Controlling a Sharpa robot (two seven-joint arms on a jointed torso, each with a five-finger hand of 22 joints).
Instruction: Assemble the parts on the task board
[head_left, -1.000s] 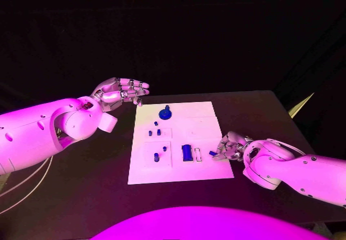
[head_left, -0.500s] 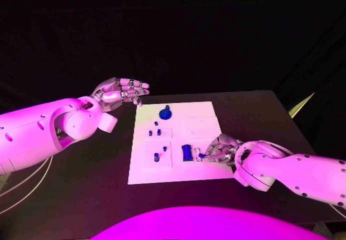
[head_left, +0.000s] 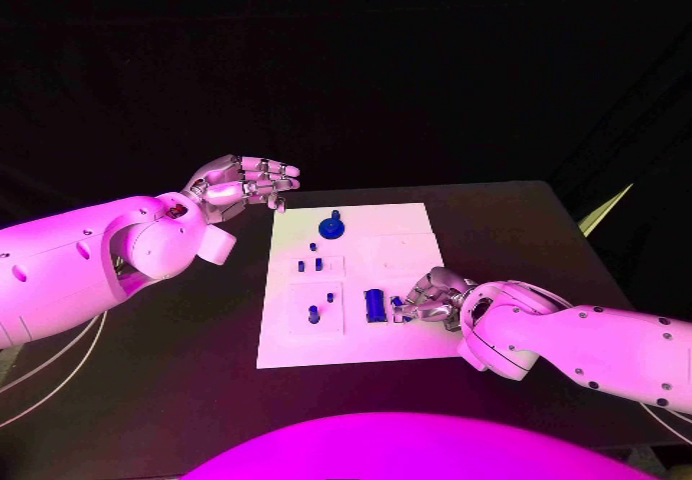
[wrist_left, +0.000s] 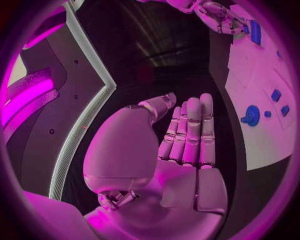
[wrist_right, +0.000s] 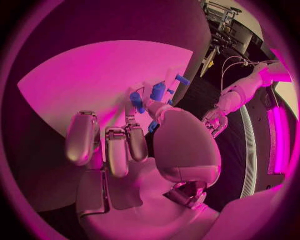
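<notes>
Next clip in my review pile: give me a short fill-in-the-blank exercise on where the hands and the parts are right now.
1. The left hand hangs above the table, off the far-left corner of the task board, and holds ____.
2. The right hand is over the board's ____ edge.
3. The blue gear-shaped part stands at the board's ____ end.
4. The tall blue block stands on the board just beside the ____ hand.

Missing words: nothing; right; far; right

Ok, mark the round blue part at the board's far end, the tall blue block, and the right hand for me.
round blue part (head_left: 332, 229), head view, on its disc.
tall blue block (head_left: 375, 305), head view, mid-face.
right hand (head_left: 437, 296), head view, on its back, over the task board (head_left: 361, 345).
</notes>
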